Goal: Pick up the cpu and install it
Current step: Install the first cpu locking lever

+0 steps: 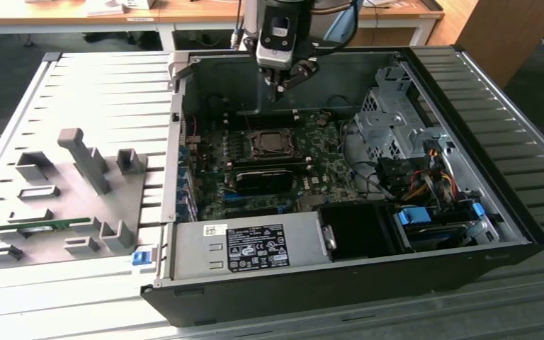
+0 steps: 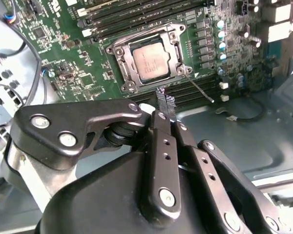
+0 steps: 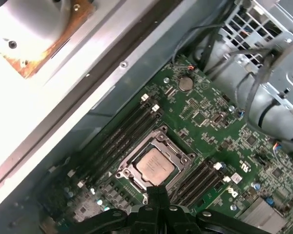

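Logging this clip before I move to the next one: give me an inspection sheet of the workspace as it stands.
Surface: grey slatted table carrying an open computer case.
Job's things: cpu lies flat inside its socket on the motherboard; nothing grips it.
Clutter: grey fixture tray at the exterior view's left, holding a green memory stick.
Grippers: gripper shut and empty, above the board, apart from the cpu.
Cables: coloured wire bundle by the drive cage; black wire on the case floor.
Surroundings: wooden desks behind the table.
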